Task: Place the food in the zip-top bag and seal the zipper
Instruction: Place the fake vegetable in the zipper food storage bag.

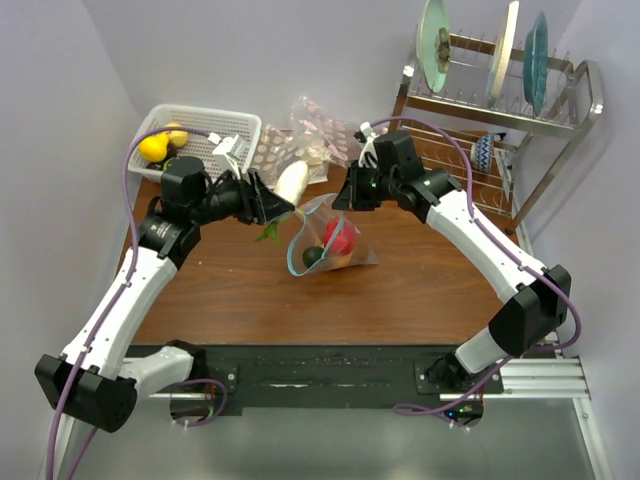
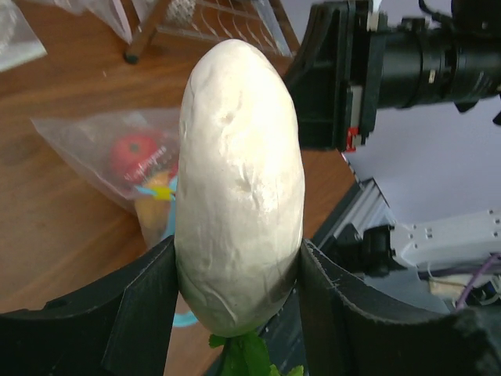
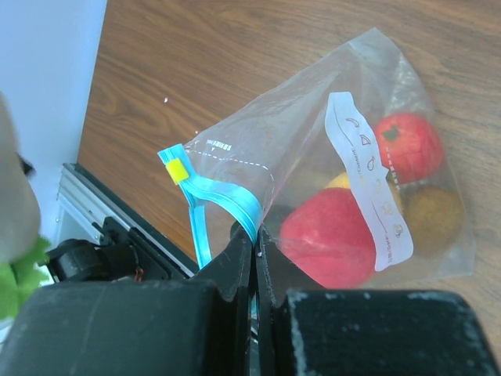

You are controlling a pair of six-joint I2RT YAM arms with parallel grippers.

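My left gripper [image 1: 268, 205] is shut on a white radish [image 1: 291, 181] with green leaves at its lower end and holds it in the air, left of the bag's mouth. In the left wrist view the radish [image 2: 239, 188] fills the gap between the fingers [image 2: 149, 298]. The zip-top bag [image 1: 340, 245] lies mid-table with its mouth lifted. My right gripper [image 1: 345, 198] is shut on its light-blue zipper [image 3: 227, 200], holding the rim up. Inside the bag [image 3: 313, 133] are a red fruit [image 3: 329, 235], a tomato [image 3: 407, 145], a brownish fruit [image 3: 434, 219] and a yellow piece.
A white mesh basket [image 1: 215, 120] at the back left holds a yellow fruit [image 1: 153, 148] and others. Clear brown-dotted bags [image 1: 300, 140] lie behind the radish. A metal dish rack [image 1: 500, 100] with plates stands at the back right.
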